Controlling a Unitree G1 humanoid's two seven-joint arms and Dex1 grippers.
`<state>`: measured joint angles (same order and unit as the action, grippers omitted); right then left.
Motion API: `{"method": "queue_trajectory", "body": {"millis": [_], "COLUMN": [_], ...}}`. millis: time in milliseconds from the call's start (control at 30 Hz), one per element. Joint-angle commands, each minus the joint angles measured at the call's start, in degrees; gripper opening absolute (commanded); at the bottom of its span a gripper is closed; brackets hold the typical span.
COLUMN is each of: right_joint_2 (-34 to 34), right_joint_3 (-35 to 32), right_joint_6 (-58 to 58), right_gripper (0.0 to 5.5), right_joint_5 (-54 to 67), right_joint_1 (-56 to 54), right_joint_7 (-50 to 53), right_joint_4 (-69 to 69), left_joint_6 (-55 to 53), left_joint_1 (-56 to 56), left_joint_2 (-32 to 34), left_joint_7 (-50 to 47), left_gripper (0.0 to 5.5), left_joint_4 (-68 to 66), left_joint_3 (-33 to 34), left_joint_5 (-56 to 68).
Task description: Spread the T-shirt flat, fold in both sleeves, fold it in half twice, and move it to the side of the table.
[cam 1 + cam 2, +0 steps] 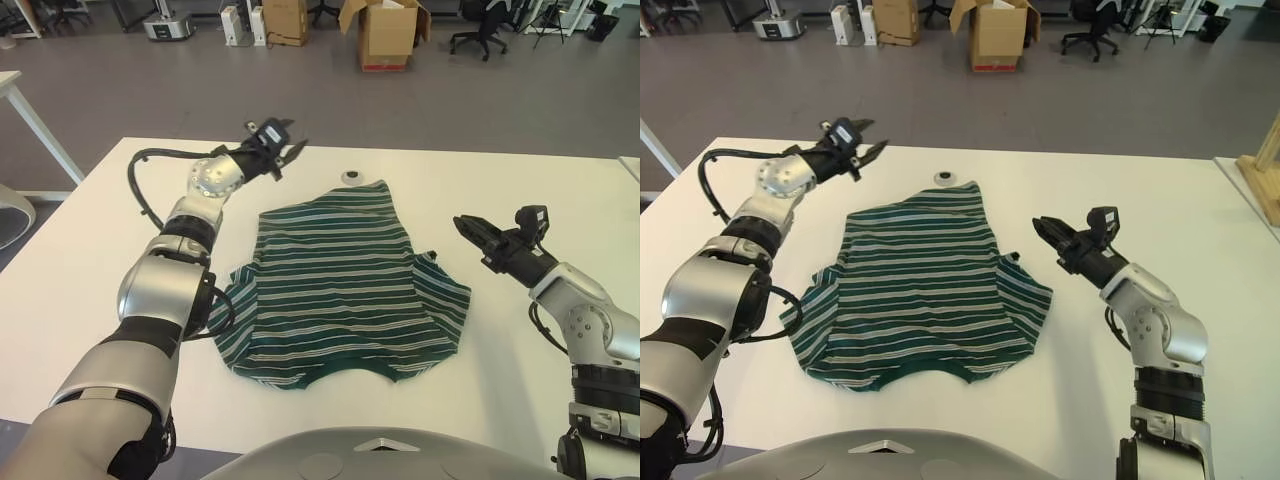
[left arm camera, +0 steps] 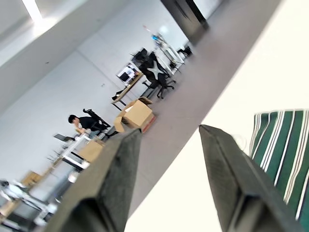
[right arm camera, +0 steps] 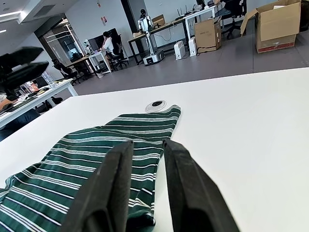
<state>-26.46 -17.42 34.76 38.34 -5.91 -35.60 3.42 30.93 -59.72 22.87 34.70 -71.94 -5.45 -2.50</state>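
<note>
A green T-shirt with white stripes [image 1: 340, 290] lies in the middle of the white table [image 1: 560, 190]. Its far end is narrow and its near end is wider, with cloth bunched at both sides. My left gripper [image 1: 290, 152] hovers open over the table beyond the shirt's far left corner, holding nothing; in the left wrist view its fingers [image 2: 116, 179] stand wide apart with the shirt's edge [image 2: 285, 140] off to one side. To the right of the shirt, my right gripper [image 1: 465, 228] points at its right edge, narrowly open and empty [image 3: 146, 141].
A small white disc with a dark centre [image 1: 351, 178] lies on the table just past the shirt's far end. Bare table spreads left and right of the shirt. Cardboard boxes [image 1: 385, 35] and an office chair [image 1: 480, 30] stand on the floor beyond the far edge.
</note>
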Motion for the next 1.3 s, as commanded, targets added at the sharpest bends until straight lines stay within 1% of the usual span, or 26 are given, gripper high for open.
{"method": "queue_trajectory", "body": {"millis": [33,100,133,167,200,233,267,333,500,567,700,800,900,1200,1300], "right_joint_2": [1.94,3.02,3.57,4.4,5.27,6.08,6.77,7.89,10.04,10.71,10.82,10.04,9.03,7.17,7.0], "right_joint_3": [-2.76,-4.49,-5.54,-6.69,-7.59,-8.14,-8.17,-7.9,-7.27,-6.77,-6.41,-5.84,-5.81,-5.91,-5.66], "right_joint_6": [0.13,0.03,-0.07,-0.43,-0.85,-1.21,-1.46,-1.92,-3.12,-3.54,-3.83,-3.32,-2.91,-2.5,-2.66], "right_gripper": [1.16,1.16,1.16,1.16,1.16,1.16,1.16,1.16,1.16,1.16,1.16,1.16,1.16,1.16,1.18], "right_joint_5": [1.58,2.38,2.79,3.14,3.27,3.33,3.29,3.01,2.76,2.67,2.57,2.59,2.69,2.98,2.83], "right_joint_1": [5.48,8.9,10.88,13.23,15.33,16.96,18.0,19.19,22.03,22.33,23.11,21.5,20.4,17.92,17.52], "right_joint_7": [2.53,3.86,4.4,4.93,5.31,5.68,6.0,6.44,7.91,8.27,8.18,8.11,7.69,7.0,6.78], "right_joint_4": [4.18,6.67,7.97,9.29,10.24,11.0,11.48,11.96,13.71,13.97,13.9,13.22,12.44,10.56,9.92], "left_joint_6": [-20.91,-38.27,-46.93,-54.37,-61.08,-65.62,-67.99,-69.38,-76.04,-77.27,-78.31,-77.01,-75.95,-70.92,-70.02], "left_joint_1": [16.86,31.68,39.4,47.0,52.28,55.0,55.51,54.45,53.11,55.34,58.08,59.68,61.17,64.84,65.25], "left_joint_2": [6.76,8.68,10.54,14.58,19.55,23.61,27.15,31.54,41.22,40.95,35.25,30.83,27.76,22.73,21.83], "left_joint_7": [5.4,5.97,8.86,16.59,24.77,30.94,35.3,39.46,51.59,50.72,43.46,40.29,37.57,33.35,32.35], "left_gripper": [2.19,2.19,2.19,2.19,2.19,2.19,2.19,2.19,2.19,2.19,2.19,2.19,2.19,2.19,1.69], "left_joint_4": [18.28,42.08,53.2,61.09,64.19,64.17,60.8,55.21,52.8,51.58,51.49,52.49,54.09,57.1,57.57], "left_joint_3": [8.44,13.39,15.71,17.85,19.24,19.86,19.95,18.68,10.5,9.9,11.64,12.19,13.11,13.93,13.78], "left_joint_5": [10.23,20.59,28.61,36.79,41.96,44.17,43.42,40.48,36.54,35.45,35.13,35.33,35.35,33.82,33.81]}}
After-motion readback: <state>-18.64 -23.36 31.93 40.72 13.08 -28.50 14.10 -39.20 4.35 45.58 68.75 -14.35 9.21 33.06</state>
